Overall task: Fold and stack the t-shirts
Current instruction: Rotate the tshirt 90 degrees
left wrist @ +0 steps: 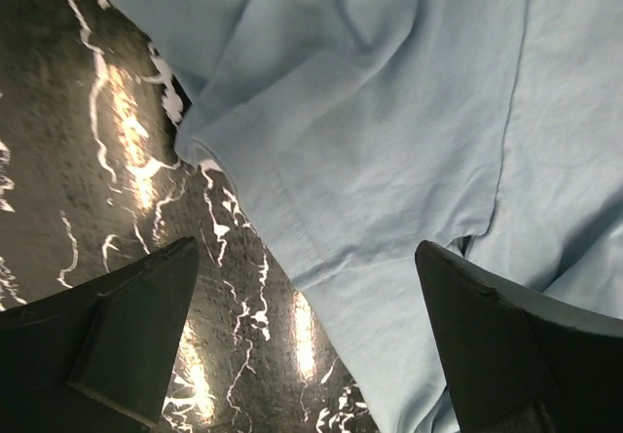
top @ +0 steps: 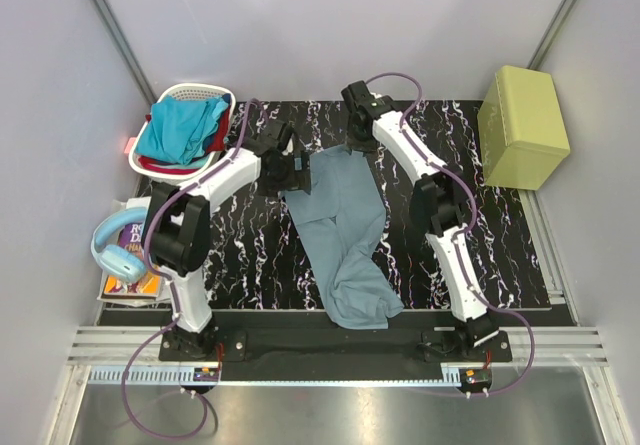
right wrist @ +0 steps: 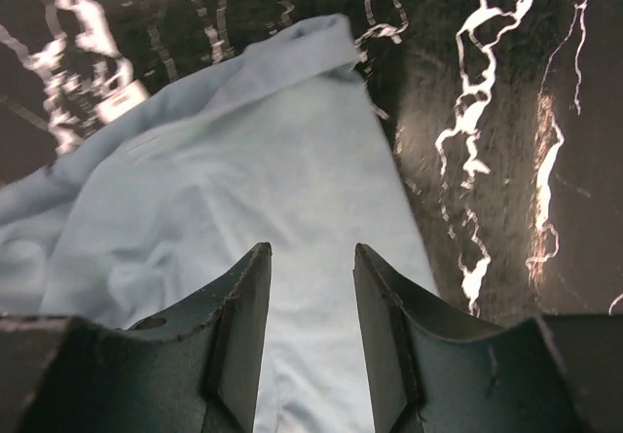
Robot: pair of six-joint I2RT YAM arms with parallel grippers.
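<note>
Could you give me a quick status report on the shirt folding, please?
Left gripper open, right gripper part open, both over far end of grey-blue t-shirt. Shirt rumpled, unfolded. Turquoise tee in basket.

Letters "RO" and "DA" on purple book (rest under headphones)

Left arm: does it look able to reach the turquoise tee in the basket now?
Probably yes. The turquoise tee lies uncovered on top in the basket, close beside that arm; the left gripper is open and empty.
</note>
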